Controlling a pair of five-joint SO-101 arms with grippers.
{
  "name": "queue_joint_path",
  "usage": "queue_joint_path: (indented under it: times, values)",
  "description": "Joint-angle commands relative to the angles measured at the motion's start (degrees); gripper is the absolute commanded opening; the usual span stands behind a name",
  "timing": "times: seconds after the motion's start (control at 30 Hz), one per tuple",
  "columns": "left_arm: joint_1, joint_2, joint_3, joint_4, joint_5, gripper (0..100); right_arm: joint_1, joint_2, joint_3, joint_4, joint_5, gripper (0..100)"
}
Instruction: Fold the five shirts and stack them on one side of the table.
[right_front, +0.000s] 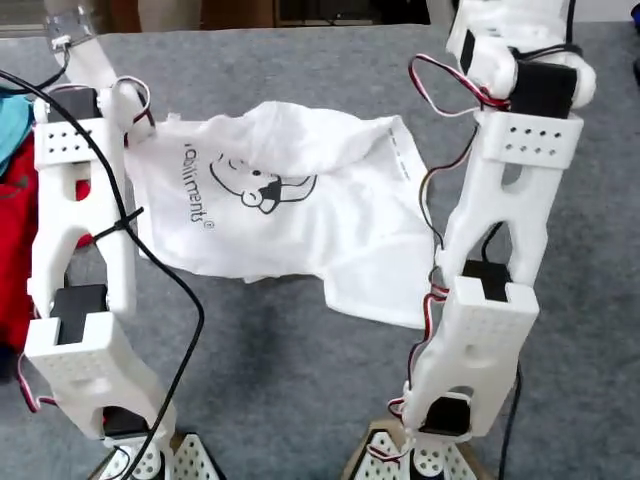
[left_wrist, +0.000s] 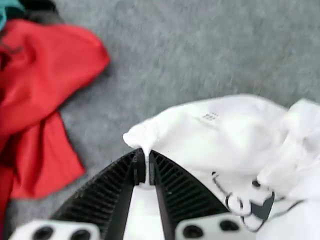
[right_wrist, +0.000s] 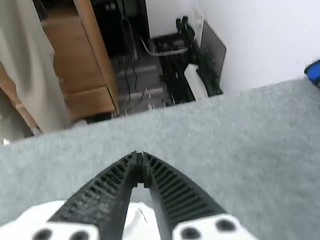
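A white shirt (right_front: 290, 210) with a printed cartoon drawing lies crumpled and half spread in the middle of the grey table. My left gripper (left_wrist: 145, 156) is shut on a bunched edge of the white shirt (left_wrist: 220, 135) at its far left corner, and it appears in the high view as the left gripper (right_front: 132, 112). My right gripper (right_wrist: 140, 161) is shut and held above the table's far edge, past the shirt's far right corner. A small white patch shows under its jaws; whether it is cloth is unclear.
A red shirt (right_front: 15, 240) and a teal one (right_front: 10, 120) lie heaped at the left table edge; the red shirt (left_wrist: 40, 90) is close to my left gripper. Beyond the far edge stand a wooden cabinet (right_wrist: 85, 65) and cables. Bare grey cloth (right_front: 280, 380) lies in front.
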Motion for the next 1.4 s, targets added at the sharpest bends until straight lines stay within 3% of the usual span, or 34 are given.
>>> queue_joint_path:
  times: [0.0, 0.27, 0.47, 0.73, 0.97, 1.2, 1.37]
  values:
    - [0.4, -0.8, -4.8, 7.1, -0.4, 2, -0.9, -0.2, -1.9, 1.6, 0.4, 0.8]
    - [2.5, -0.7, -4.2, 14.2, -0.4, 2, -11.7, -0.2, 7.3, 1.6, -0.4, 1.2]
    - [2.3, -0.7, -4.2, 16.9, -0.5, 2, -19.6, 2.2, 15.9, -3.7, -5.6, 1.2]
    - [2.3, -0.7, -2.0, 17.1, -0.5, 2, -26.2, 8.0, 15.9, -8.6, -12.0, 1.3]
    - [2.3, -0.7, 0.7, 16.9, -0.6, 2, -28.7, 8.3, 16.0, -5.6, -19.6, 1.4]
    - [2.1, -0.7, 1.6, 17.5, -0.4, 2, -29.8, 8.3, 16.0, 2.3, -23.2, 15.3]
    - [2.1, -0.7, 1.8, 18.0, -0.4, 2, -31.5, 8.4, 16.2, 2.4, -24.5, 15.1]
